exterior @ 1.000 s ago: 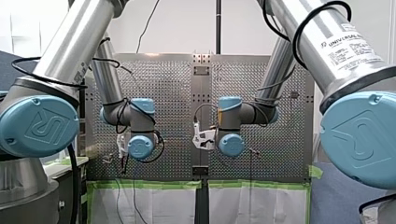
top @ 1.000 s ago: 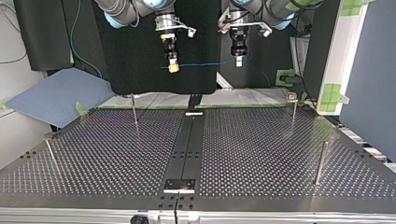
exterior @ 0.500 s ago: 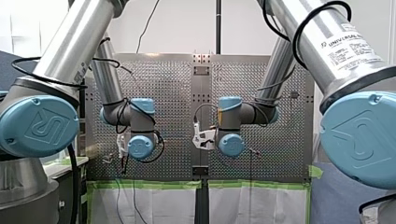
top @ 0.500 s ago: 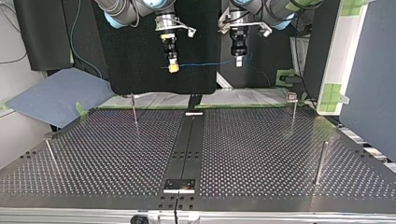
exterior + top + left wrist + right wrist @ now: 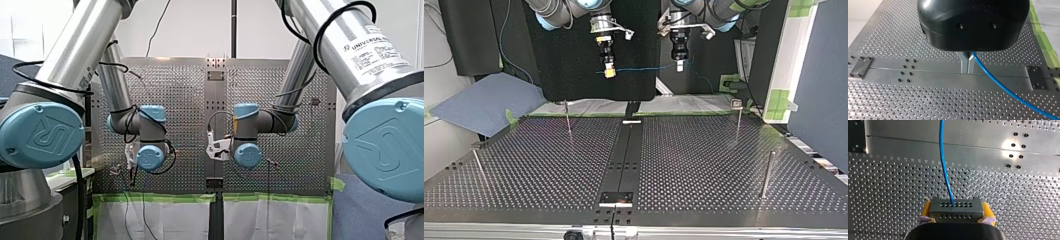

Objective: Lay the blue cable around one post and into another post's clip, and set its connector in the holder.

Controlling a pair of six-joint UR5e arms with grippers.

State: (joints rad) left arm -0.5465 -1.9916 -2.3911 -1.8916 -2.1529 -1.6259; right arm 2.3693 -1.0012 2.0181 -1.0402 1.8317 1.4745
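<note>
Obs: right pincer (image 5: 956, 213) clamped on dark grey perforated block connector (image 5: 956, 206); left pincer (image 5: 967, 58) pinched narrow on thin blue cable (image 5: 998, 86) — both held above perforated metal surface (image 5: 694, 165); advisable: descend together, span lightly taut — no kink at connector.

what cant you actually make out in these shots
Right wrist view: the connector covers the pad faces of my right gripper; the blue cable leaves past the edge.
Left wrist view: the black housing of my left gripper hides most of its fingers; the cable runs off the edge.
Top view: the posts are too small to show which has a clip.
Front view: the wrist joints hide both grippers and the cable.
</note>
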